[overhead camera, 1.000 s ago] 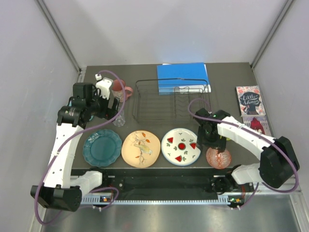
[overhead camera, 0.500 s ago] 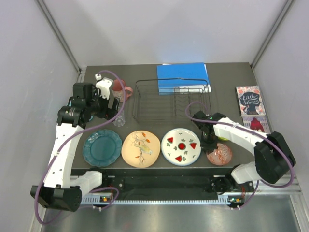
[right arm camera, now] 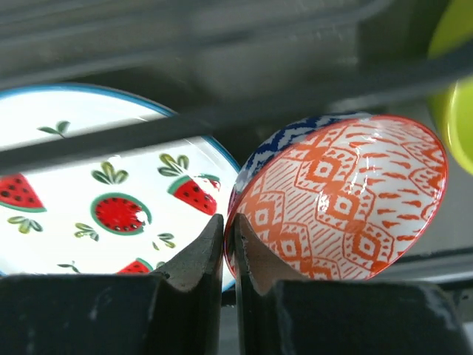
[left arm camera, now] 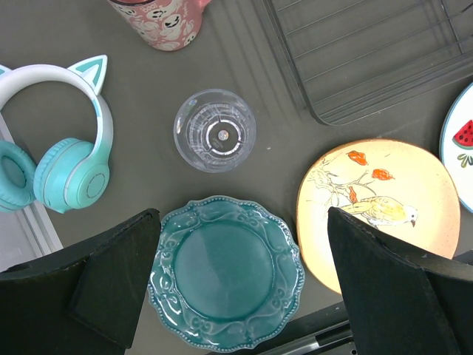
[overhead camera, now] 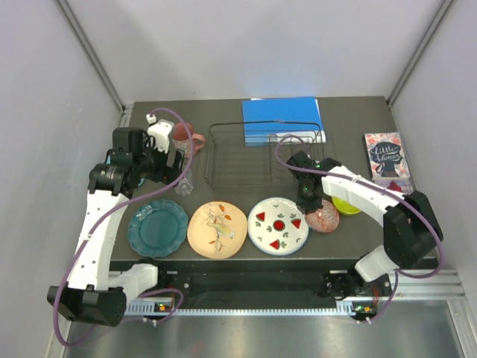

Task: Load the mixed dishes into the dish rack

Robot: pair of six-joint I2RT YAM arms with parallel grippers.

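Note:
My right gripper (right arm camera: 229,222) is shut on the rim of an orange-patterned bowl (right arm camera: 347,192), which hangs tilted beside the watermelon plate (overhead camera: 278,225). From above, this bowl (overhead camera: 326,217) sits just in front of the black dish rack (overhead camera: 211,160), with the yellow-green bowl (overhead camera: 347,205) to its right. My left gripper (left arm camera: 242,222) hovers open, high over the teal scalloped plate (left arm camera: 225,270). The clear cup (left arm camera: 214,130), pink mug (left arm camera: 164,21) and peach bird plate (left arm camera: 380,203) lie around the teal plate.
Teal cat-ear headphones (left arm camera: 66,163) lie left of the clear cup. A blue book (overhead camera: 282,115) sits behind the rack, and a "Little Women" book (overhead camera: 384,153) lies at the right edge. Blurred rack wires (right arm camera: 222,118) cross the right wrist view.
My right gripper has closed on the orange-patterned bowl's rim, then carried it left and away from the front edge, towards the rack. The left arm has not moved.

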